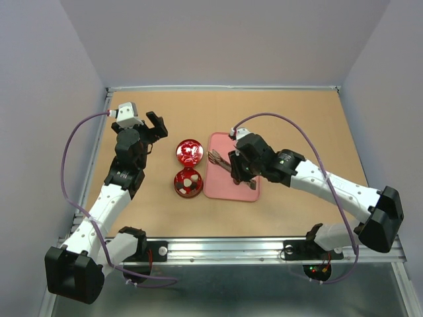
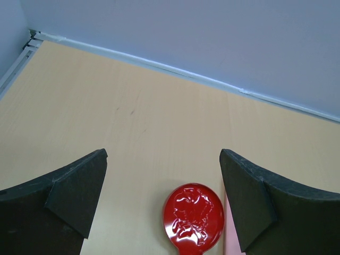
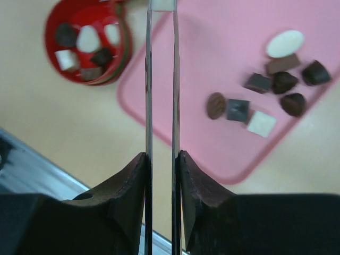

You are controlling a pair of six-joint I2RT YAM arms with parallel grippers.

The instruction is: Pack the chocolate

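Top view, left arm: My left gripper (image 1: 153, 132) hangs spread wide and empty over the table (image 1: 297, 119), just left of the lid (image 1: 190, 152).
Top view, right arm: My right gripper (image 1: 236, 166) sits low over the pink tray (image 1: 228, 190). It holds a pair of tweezers.
Top view, red tin: It stands open (image 1: 177, 188) just beside the tray's left edge, partly filled.
Left wrist view: The fingers are far apart with nothing between them. The lid lies below on bare table.
Right wrist view, grip: The right fingers press the two blades of the tweezers (image 3: 147, 79) nearly together.
Right wrist view, chocolate: Several dark and cream pieces (image 3: 236, 109) lie loose on the tray. Others already sit in the tin.
Right wrist view, tips: A cream piece shows between the blades at the top edge, where the frame cuts it off. I cannot tell whether it is pinched.
Step judged: I am moving one piece from the tray to the tin.
Method: I would hold the squeeze steady, because too much force could pop the piece out. I would travel level and let go only with the tips low inside the rim.
Writing: None is legible. The lid bears embossed relief only, and no brand is seen.
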